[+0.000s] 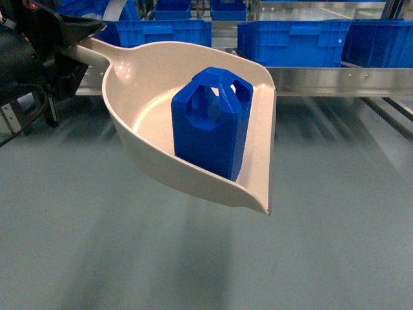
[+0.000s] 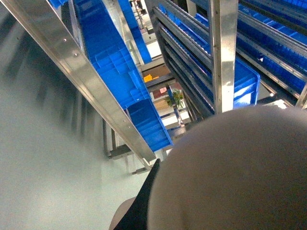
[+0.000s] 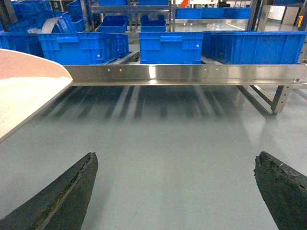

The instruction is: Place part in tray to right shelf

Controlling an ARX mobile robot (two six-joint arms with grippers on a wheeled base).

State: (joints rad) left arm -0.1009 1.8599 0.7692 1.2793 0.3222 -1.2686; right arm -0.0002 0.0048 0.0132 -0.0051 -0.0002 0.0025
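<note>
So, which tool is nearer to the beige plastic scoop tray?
Left: the left tool holds the tray by its handle; the right tool hangs open, apart, to its right.

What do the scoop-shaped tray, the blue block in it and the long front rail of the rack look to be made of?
Tray: beige moulded plastic by its look, smooth with a soft sheen and rounded walls. Part: bright blue plastic, probably hard, with crisp bevels and glossy highlights. Rack rail: brushed silver metal, likely stainless steel, mirror-like glare and small screws.

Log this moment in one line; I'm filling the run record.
left gripper: holds tray by handle, aloft | part: upright in tray | right gripper: open, empty | shelf: ahead, not reached
</note>
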